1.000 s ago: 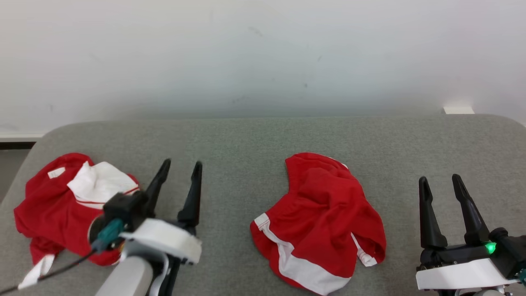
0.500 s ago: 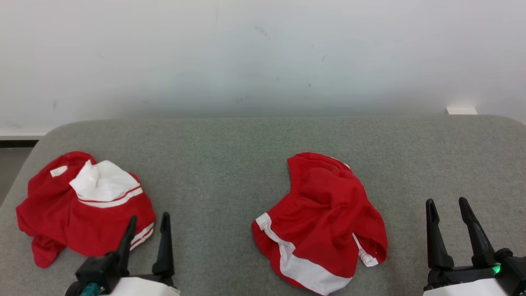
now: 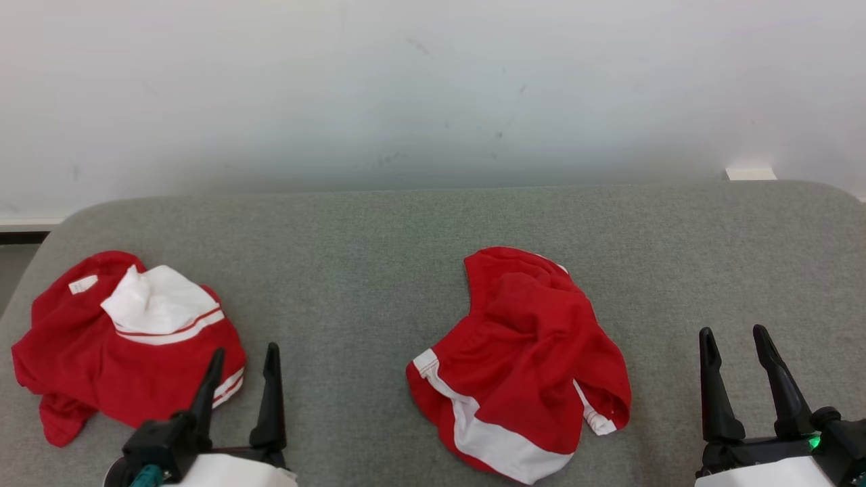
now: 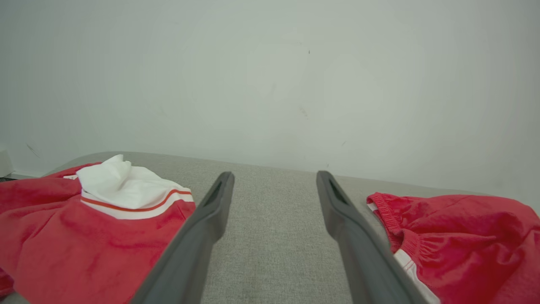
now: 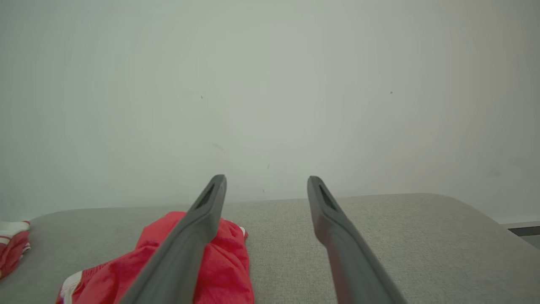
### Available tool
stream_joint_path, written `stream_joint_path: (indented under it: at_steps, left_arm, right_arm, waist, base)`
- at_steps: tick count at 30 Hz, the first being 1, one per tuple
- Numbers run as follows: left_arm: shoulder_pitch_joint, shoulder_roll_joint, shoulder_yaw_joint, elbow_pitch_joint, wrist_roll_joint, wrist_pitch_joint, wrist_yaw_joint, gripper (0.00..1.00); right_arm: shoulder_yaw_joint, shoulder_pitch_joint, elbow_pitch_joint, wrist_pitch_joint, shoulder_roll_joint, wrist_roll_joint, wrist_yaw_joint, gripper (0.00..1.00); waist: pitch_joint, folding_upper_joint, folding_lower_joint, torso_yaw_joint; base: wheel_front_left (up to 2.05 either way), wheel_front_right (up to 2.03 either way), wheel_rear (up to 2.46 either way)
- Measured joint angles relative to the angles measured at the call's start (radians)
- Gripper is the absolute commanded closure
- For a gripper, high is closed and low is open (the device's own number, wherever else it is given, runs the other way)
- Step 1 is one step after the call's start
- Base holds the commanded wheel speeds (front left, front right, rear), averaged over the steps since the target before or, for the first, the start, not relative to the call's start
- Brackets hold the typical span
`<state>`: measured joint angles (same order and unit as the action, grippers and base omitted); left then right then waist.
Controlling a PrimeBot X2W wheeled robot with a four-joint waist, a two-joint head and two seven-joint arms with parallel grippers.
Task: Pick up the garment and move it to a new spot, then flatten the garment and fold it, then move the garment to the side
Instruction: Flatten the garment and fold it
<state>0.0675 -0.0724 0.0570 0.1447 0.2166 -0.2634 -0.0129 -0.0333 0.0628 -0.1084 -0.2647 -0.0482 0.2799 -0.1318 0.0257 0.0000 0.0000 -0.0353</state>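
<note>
On the grey padded surface [image 3: 352,270] in front of the robot, there's two crumpled red-and-white garments lying well apart, both loose, neither folded. The left garment [image 3: 74,365] is bunched up near the surface's left end with a white panel and a red stripe showing on top, and the middle garment [image 3: 528,352] is a rumpled heap roughly in the centre, white band along its near edge. The left gripper [image 3: 245,350] hovers well above the near edge, just beside the left garment's right hem, fingers spread wide with nothing but bare grey fabric between them, and its wrist view shows the left garment [image 4: 63,236] on one side and the middle garment [image 4: 464,228] on the other. The right gripper [image 3: 733,330] is off to the far right, well clear of the middle garment, also spread wide and holding nothing. Behind it all is a plain pale wall [image 3: 406,81] with a few faint scuffs
</note>
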Motion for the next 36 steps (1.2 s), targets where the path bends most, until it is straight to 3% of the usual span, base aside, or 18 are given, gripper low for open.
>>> stream_joint_path:
  at_steps: [5,10,17,22,28,29,31,36]
  left_arm:
    - [0.001,0.011,-0.011,0.007,-0.013,0.0,-0.017,0.0]
    - [0.011,0.018,-0.009,0.016,-0.019,0.0,-0.031,0.0]
    - [0.032,0.022,-0.006,0.029,-0.023,0.0,-0.041,0.0]
    - [0.039,0.023,0.0,0.037,-0.024,-0.001,-0.044,0.0]
    - [0.043,0.023,-0.003,0.045,-0.025,-0.001,-0.048,0.0]
    - [0.043,0.023,-0.004,0.046,-0.025,-0.001,-0.048,0.0]
    - [0.043,0.023,-0.005,0.047,-0.025,-0.001,-0.048,0.0]
    - [0.043,0.023,-0.001,0.05,-0.022,-0.001,-0.044,0.0]
  right_arm:
    - [0.003,0.006,-0.039,0.0,0.0,0.019,0.0,0.0]
    - [-0.054,0.037,-0.181,0.006,0.0,0.023,0.0,0.0]
    - [-0.124,0.17,-0.403,0.211,-0.015,0.067,0.0,0.0]
    - [-0.081,0.231,-0.538,0.356,-0.019,0.098,0.0,0.0]
    - [-0.053,0.267,-0.607,0.412,-0.018,0.1,0.0,0.0]
    - [-0.054,0.267,-0.611,0.407,-0.019,0.1,0.001,0.51]
    - [-0.056,0.267,-0.613,0.388,-0.02,0.11,0.003,1.0]
    - [-0.054,0.267,-0.617,0.35,-0.018,0.108,0.001,1.0]
  waist:
    - [-0.002,0.0,0.0,0.004]
    - [0.001,0.0,0.0,0.024]
    - [0.028,0.0,0.0,0.069]
    - [0.046,0.0,0.0,0.114]
    - [0.062,0.0,0.0,0.162]
    - [0.062,0.0,0.0,0.168]
    - [0.061,0.0,0.0,0.175]
    - [0.05,0.0,0.0001,0.181]
  base:
    - [0.0,0.0,0.0]
    - [0.0,0.0,0.0]
    - [0.0,0.0,0.0]
    - [0.0,0.0,0.0]
    - [0.0,0.0,0.0]
    - [0.0,0.0,0.0]
    - [0.0,0.0,0.0]
    - [0.0,0.0,0.0]
